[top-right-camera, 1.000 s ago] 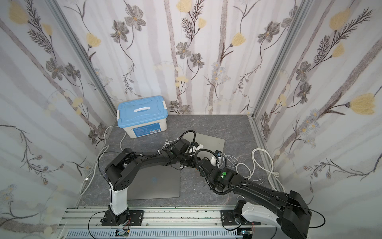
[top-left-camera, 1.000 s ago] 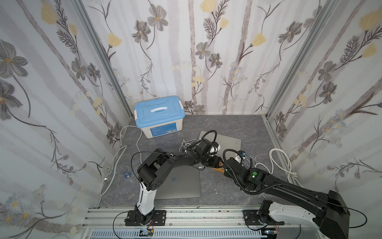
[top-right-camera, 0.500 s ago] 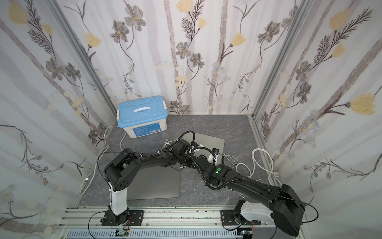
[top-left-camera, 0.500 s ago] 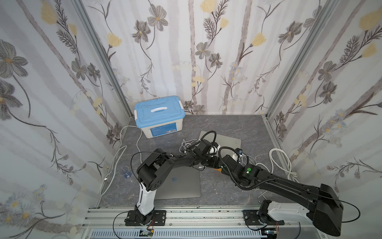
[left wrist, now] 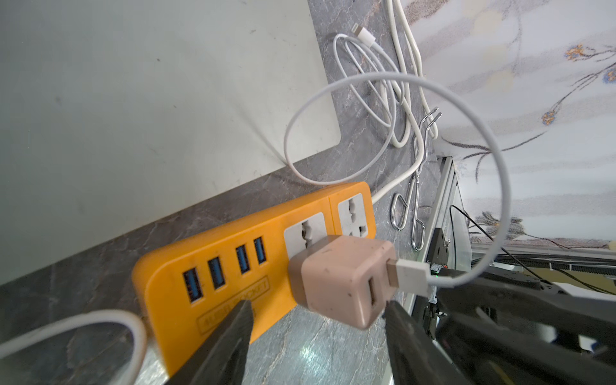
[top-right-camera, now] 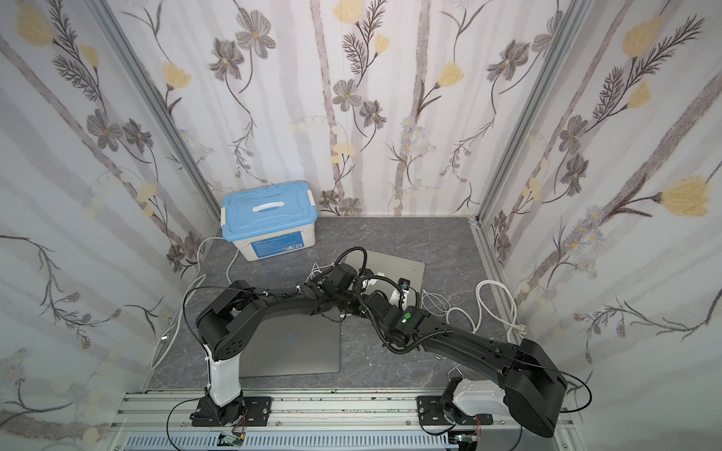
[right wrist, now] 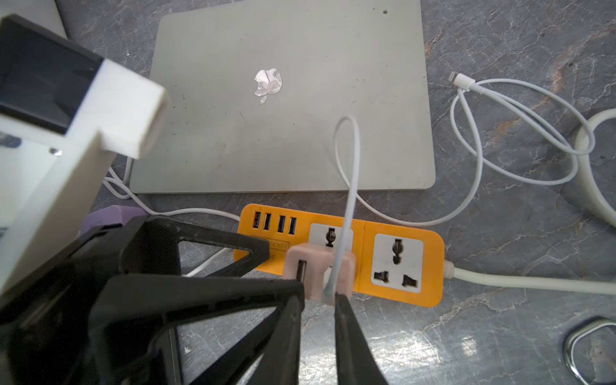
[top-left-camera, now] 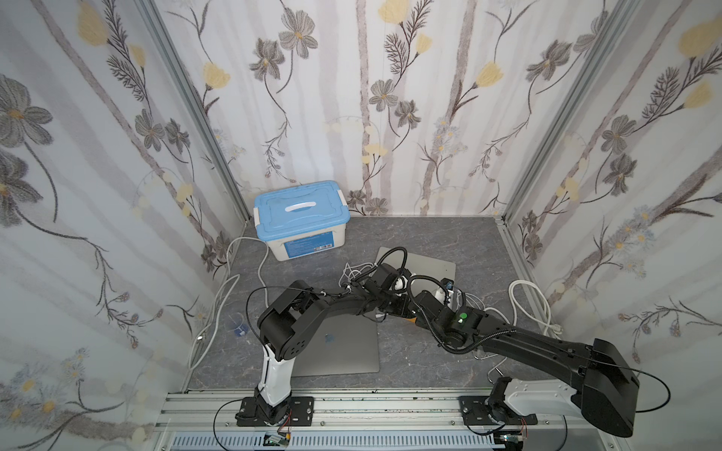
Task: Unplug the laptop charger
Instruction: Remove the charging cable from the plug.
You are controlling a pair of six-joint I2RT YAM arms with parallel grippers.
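We find the charger (left wrist: 340, 280), a pale pink cube, seated in a socket of the orange power strip (right wrist: 365, 253), which lies flat on the grey table (right wrist: 500, 233) just beside the near edge of the closed silver laptop (right wrist: 283, 133). A white cable (left wrist: 410, 276) is plugged into the cube's face and loops up and away over the laptop.

The left gripper (left wrist: 316, 320) stands with its jaws spread wide, one to each side of the cube. One fingertip hangs over the strip's labelled end. We cannot confirm that it touches the strip.

The right gripper (right wrist: 318, 295) sits at the cube's outer face, its jaws drawn close together about the cable's plug. Whether they already clamp it we cannot tell.

Our judgement is that the approach is complete and the grasp is only forming. The extraction itself is not done, since the cube shows no gap from its socket. What remains is to secure the grip, hold the strip down and pull the cube straight out.
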